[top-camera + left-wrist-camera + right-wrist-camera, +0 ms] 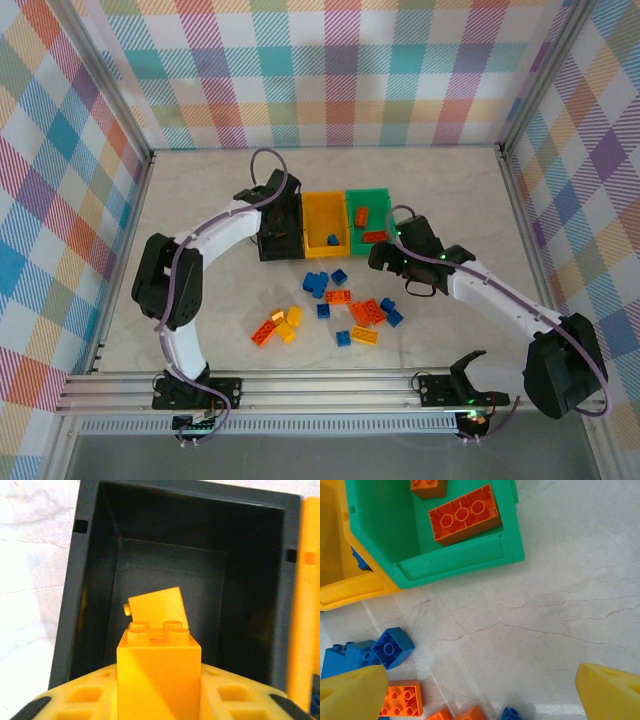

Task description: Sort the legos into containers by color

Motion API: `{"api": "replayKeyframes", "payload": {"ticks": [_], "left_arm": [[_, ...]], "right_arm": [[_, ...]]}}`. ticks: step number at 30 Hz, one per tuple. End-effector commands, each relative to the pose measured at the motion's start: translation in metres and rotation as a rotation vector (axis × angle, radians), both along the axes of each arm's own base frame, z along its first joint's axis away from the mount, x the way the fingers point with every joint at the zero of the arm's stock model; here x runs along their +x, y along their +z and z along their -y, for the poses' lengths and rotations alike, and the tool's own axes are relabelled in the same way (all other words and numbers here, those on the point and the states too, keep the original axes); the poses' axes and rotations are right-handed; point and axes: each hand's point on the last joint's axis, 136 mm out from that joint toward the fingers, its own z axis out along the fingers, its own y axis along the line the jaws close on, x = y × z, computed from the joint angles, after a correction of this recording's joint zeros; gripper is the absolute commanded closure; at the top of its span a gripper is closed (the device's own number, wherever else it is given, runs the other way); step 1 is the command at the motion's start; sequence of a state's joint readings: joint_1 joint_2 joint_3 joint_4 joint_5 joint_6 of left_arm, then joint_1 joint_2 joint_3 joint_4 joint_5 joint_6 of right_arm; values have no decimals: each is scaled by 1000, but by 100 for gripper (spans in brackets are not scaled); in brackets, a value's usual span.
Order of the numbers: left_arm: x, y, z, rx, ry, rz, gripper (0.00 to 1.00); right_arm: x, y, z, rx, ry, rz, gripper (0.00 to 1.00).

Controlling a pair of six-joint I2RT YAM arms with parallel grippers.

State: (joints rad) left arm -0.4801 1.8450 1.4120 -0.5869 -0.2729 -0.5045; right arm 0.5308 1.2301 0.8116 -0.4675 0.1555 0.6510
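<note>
In the left wrist view a yellow lego (pixel 159 675) stands studs-up between my left gripper's yellow fingers (pixel 75 700), over the black container (pixel 75 605). A second yellow lego (pixel 157 607) lies tilted on that bin's floor. From above, the left gripper (pixel 283 225) hangs over the black container (pixel 268 246). My right gripper (pixel 480 695) is open over bare table, just in front of the green container (pixel 465 555), which holds an orange lego (pixel 464 514). The yellow-orange container (pixel 326 215) holds a blue lego (pixel 333 240).
Loose blue, orange and yellow legos (pixel 340 310) are scattered on the table in front of the three bins. A blue brick (pixel 393 647) and an orange brick (pixel 402 697) lie near the right gripper's left finger. Metal frame rails edge the table.
</note>
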Motion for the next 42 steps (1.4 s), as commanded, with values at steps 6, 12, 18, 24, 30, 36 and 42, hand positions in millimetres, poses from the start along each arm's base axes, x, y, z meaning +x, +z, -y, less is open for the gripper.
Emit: {"api": "replayKeyframes", "payload": {"ticks": [6, 12, 18, 24, 30, 36, 42], "left_arm": [[8, 67, 22, -107, -54, 115, 34], [-46, 102, 41, -218, -159, 153, 10], [-133, 65, 17, -216, -180, 40, 6], [-194, 17, -15, -228, -134, -75, 0], [-211, -4, -28, -269, -69, -79, 0], [-208, -5, -28, -263, -61, -73, 0], [-208, -13, -26, -251, -64, -95, 0]], "right_arm": [[-11, -6, 1, 10, 11, -43, 3], [-17, -15, 2, -2, 21, -77, 3], [-23, -22, 1, 17, 23, -98, 3], [-29, -38, -2, 6, 47, -157, 4], [-42, -55, 0, -46, 60, -248, 9], [-62, -64, 1, -83, 87, -311, 18], [-84, -75, 4, -121, 82, -365, 27]]}}
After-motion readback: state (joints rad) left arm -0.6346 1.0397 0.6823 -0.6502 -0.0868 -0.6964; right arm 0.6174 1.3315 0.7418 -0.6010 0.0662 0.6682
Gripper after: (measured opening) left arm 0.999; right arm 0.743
